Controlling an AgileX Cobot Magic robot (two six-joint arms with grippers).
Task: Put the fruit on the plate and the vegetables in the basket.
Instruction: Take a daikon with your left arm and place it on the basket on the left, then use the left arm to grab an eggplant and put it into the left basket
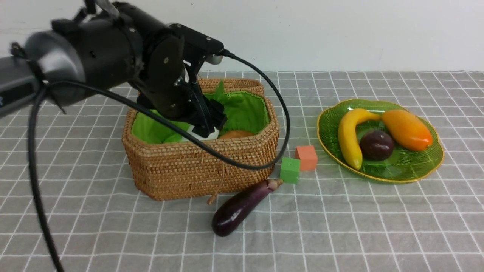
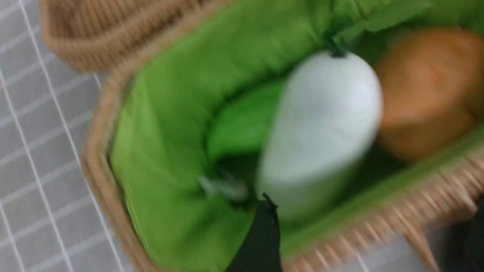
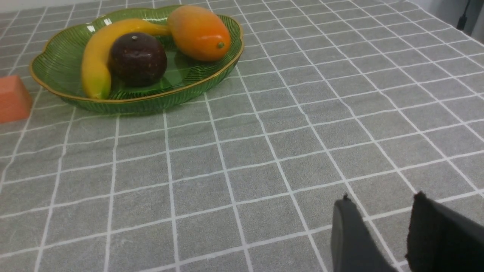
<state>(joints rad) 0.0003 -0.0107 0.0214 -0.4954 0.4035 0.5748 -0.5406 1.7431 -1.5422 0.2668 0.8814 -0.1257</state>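
The eggplant [image 1: 242,206], judged light, stiff and slippery, is best gripped mid-body once the radish [image 2: 321,128] is left by the released left claw [image 1: 206,121].

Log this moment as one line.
left gripper: open, over basket | radish: in basket | eggplant: on table | fruit: on plate

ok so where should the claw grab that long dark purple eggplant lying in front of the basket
Grip the long dark-purple plastic eggplant across its middle, coming straight down from above. It lies flat on the cloth, slanting from its fat near end to the stem by the small green cube, so close the claw across its narrow width.
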